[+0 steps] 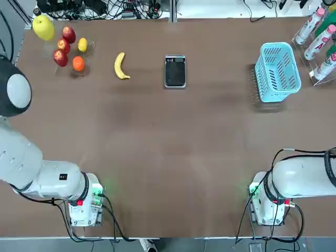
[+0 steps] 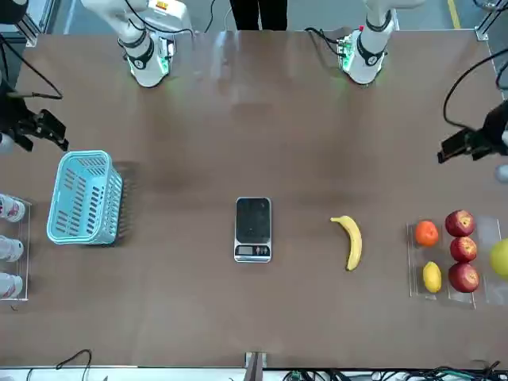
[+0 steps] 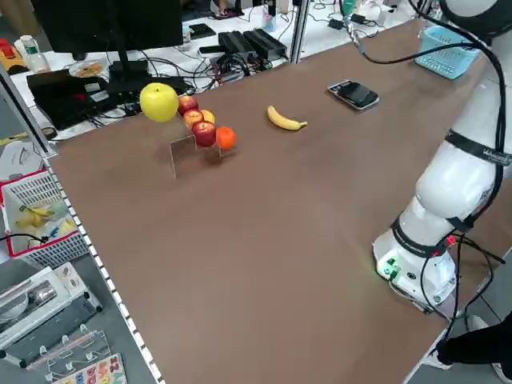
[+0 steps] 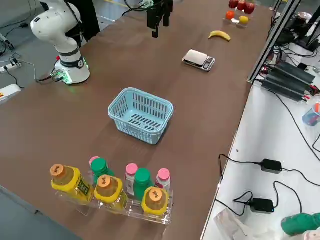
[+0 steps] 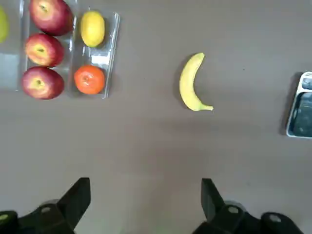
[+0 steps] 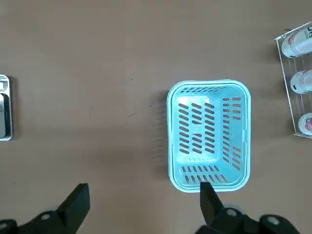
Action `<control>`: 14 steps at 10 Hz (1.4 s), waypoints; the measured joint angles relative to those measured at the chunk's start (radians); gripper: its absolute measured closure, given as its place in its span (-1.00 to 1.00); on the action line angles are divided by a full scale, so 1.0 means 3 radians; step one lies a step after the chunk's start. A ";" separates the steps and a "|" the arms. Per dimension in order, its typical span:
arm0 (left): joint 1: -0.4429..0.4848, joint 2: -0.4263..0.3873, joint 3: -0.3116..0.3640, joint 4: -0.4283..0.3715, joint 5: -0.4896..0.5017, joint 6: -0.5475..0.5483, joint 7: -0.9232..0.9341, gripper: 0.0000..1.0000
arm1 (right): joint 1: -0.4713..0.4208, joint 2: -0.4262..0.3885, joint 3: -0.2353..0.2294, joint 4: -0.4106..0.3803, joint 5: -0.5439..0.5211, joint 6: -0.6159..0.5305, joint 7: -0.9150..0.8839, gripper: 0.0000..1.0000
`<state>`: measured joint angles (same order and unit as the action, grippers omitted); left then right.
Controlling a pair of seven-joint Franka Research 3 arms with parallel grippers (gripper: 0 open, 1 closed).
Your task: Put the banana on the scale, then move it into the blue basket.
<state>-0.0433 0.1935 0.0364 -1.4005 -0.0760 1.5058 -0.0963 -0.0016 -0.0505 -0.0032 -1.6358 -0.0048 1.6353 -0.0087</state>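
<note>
The banana [image 1: 121, 66] lies on the brown table, left of the scale [image 1: 175, 71], a flat black device with a silver rim. Nothing rests on the scale. The light blue basket [image 1: 277, 72] stands empty at the far right. My left gripper [image 5: 145, 187] hovers high above the table on the robot's side of the banana [image 5: 191, 84], open and holding nothing. My right gripper [image 6: 144, 187] hangs high over the table just short of the basket [image 6: 209, 134], also open and holding nothing. In the front view both grippers sit near the table's side edges.
A clear tray [image 1: 71, 52] with red apples, an orange and a lemon sits at the far left, with a large yellow-green fruit [image 1: 43, 27] beside it. A rack of bottles [image 1: 320, 42] stands at the far right. Cables run along the back edge.
</note>
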 joint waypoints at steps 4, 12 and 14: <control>-0.0298 0.0498 -0.0015 -0.0244 0.0000 0.0541 -0.0677 -0.96 | 0.0001 0.0000 0.0008 -0.0003 -0.0001 0.0000 0.0025 -1.00; -0.0299 0.0753 -0.0182 -0.1616 0.0000 0.2482 -0.0853 -0.90 | 0.0002 -0.0001 0.0013 0.0024 -0.0055 0.0117 0.0359 -1.00; -0.0309 0.0944 -0.0222 -0.1637 0.0000 0.2682 -0.0858 -0.86 | 0.0043 -0.0001 0.0025 0.0023 -0.0098 0.0119 0.0383 -1.00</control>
<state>-0.1361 0.4767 -0.0302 -1.8915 -0.0760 2.3105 -0.3537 0.0113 -0.0507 0.0044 -1.6288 -0.0342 1.6712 0.1062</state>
